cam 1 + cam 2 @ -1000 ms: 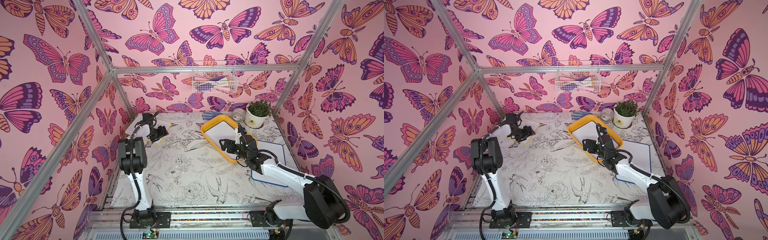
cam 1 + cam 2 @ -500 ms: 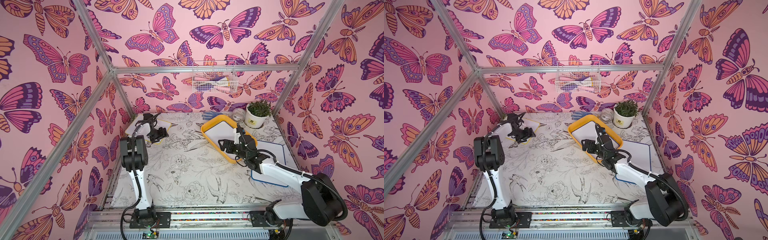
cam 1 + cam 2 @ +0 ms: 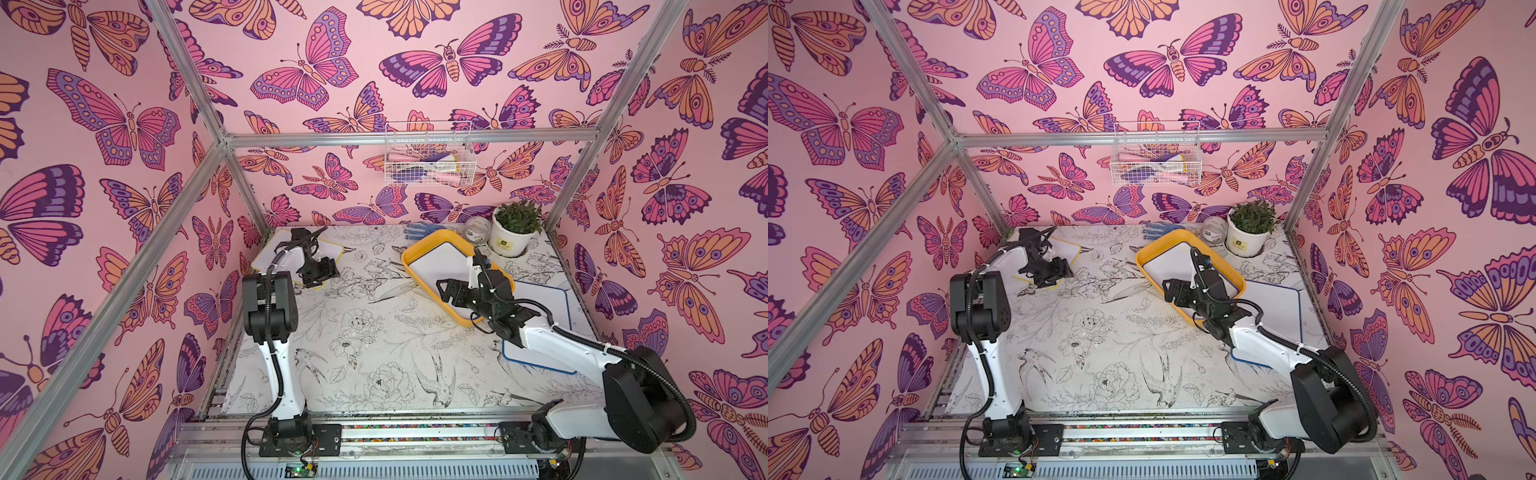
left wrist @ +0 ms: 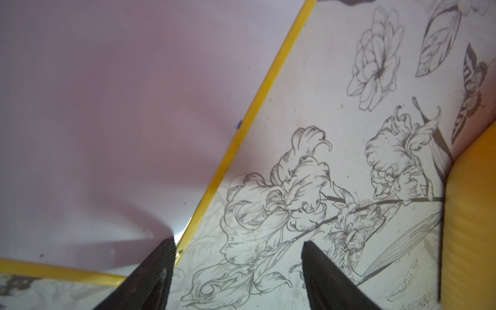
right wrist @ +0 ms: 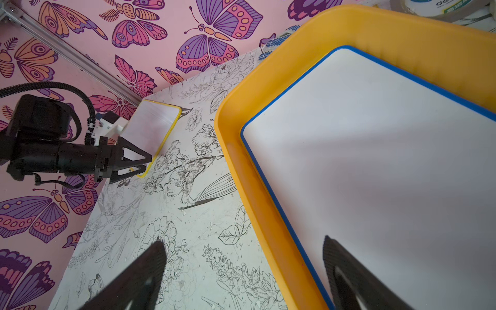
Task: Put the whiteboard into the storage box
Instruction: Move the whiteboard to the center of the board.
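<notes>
1. storage box (image 3: pixel 415 266): yellow-orange tray, set askew on the far right part of the table (image 3: pixel 365 353); raised rim all round.
2. blue-edged whiteboard (image 5: pixel 375 161): lies flat inside the storage box, filling most of its floor.
3. second blue-edged whiteboard (image 3: pixel 548 307): flat on the table just right of the box; the right arm (image 3: pixel 557 345) crosses over its middle and hides it.
4. yellow-edged whiteboard (image 3: pixel 328 251): flat on the table in the far left corner, well apart from the box; partly covered by the left arm.
5. left gripper (image 4: pixel 239 243): jaws spread, nothing between them; one finger over the yellow-edged board's corner, the other over bare table.
6. right gripper (image 5: pixel 243 241): jaws spread wide, holding nothing; it straddles the box's rim, one finger over the table, the other over the board inside.
7. Along the far edge behind the box: blue glove (image 3: pixel 419 230); tape roll (image 3: pixel 478 230); potted plant (image 3: pixel 515 228).
8. wire basket (image 3: pixel 428 160): white, hung on the back wall, holding assorted items.
</notes>
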